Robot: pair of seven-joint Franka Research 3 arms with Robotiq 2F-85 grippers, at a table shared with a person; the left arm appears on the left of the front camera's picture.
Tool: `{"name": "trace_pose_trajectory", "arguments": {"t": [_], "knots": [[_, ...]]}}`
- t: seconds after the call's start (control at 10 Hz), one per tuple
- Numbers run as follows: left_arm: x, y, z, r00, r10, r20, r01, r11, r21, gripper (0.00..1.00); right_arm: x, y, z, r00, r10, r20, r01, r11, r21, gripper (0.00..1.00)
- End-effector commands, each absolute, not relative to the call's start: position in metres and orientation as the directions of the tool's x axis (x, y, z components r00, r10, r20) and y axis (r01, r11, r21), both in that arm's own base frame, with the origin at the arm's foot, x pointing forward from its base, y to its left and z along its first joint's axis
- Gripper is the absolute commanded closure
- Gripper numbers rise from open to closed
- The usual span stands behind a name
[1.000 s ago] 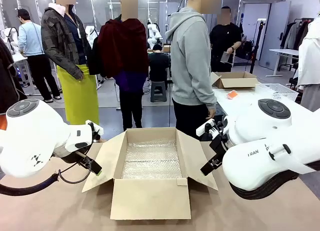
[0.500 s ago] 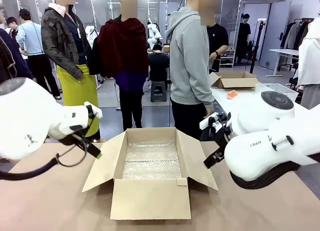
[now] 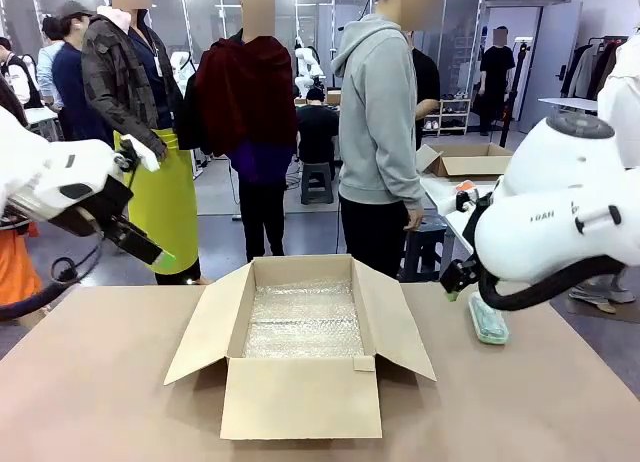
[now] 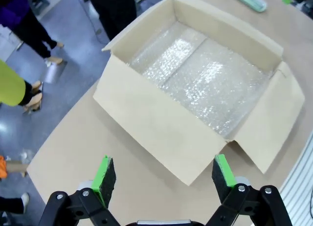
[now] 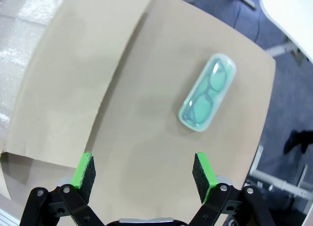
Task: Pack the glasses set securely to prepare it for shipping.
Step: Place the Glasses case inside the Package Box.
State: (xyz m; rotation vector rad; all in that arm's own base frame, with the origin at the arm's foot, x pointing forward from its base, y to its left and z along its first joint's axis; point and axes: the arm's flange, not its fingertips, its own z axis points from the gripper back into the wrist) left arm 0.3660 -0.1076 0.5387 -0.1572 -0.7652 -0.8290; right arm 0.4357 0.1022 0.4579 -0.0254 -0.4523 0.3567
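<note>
Both arms have lifted and drawn outward from the cardboard box [image 3: 300, 397], uncovering the mint-green glasses case [image 3: 487, 322], which lies flat on the table [image 3: 120, 412] near the box's right flap. The right gripper [image 5: 144, 169] hangs close by it, jaws wide and empty, probably lining up a pick. The left gripper [image 4: 161, 173], equally wide and empty, overlooks the bubble wrap [image 4: 195, 69] that lines the box as padding.

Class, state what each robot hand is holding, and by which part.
Nothing is held. The left hand hangs open to the left of the cardboard box; the right hand hangs open over the table, apart from the mint-green glasses case.
</note>
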Motion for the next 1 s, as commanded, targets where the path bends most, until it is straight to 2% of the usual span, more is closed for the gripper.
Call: {"name": "trace_pose_trajectory", "arguments": {"t": [0.0, 0.2, 0.4, 0.5, 0.9], "knots": [[0.346, -0.092, 0.540, 0.350, -0.634, 0.690, 0.766, 0.617, 0.179, 0.00, 0.449, 0.100, 0.471, 0.889, 0.245, 0.387, -0.237, 0.969, -0.070, 0.00], [0.325, -0.089, 0.548, 0.296, -0.631, 0.717, 0.775, 0.597, 0.205, 0.00, 0.473, 0.084, 0.476, 0.919, 0.164, 0.360, -0.166, 0.986, -0.025, 0.00], [0.317, -0.091, 0.547, 0.328, -0.596, 0.733, 0.768, 0.620, 0.160, 0.00, 0.501, 0.072, 0.473, 0.941, 0.085, 0.328, -0.085, 0.996, -0.013, 0.00], [0.345, -0.096, 0.571, 0.316, -0.624, 0.714, 0.754, 0.622, 0.210, 0.00, 0.515, 0.066, 0.471, 0.947, 0.057, 0.317, -0.062, 0.998, 0.005, 0.00], [0.345, -0.096, 0.571, 0.316, -0.624, 0.714, 0.754, 0.622, 0.210, 0.00, 0.579, 0.049, 0.442, 0.970, -0.040, 0.241, 0.045, 0.999, -0.016, 0.00]]}}
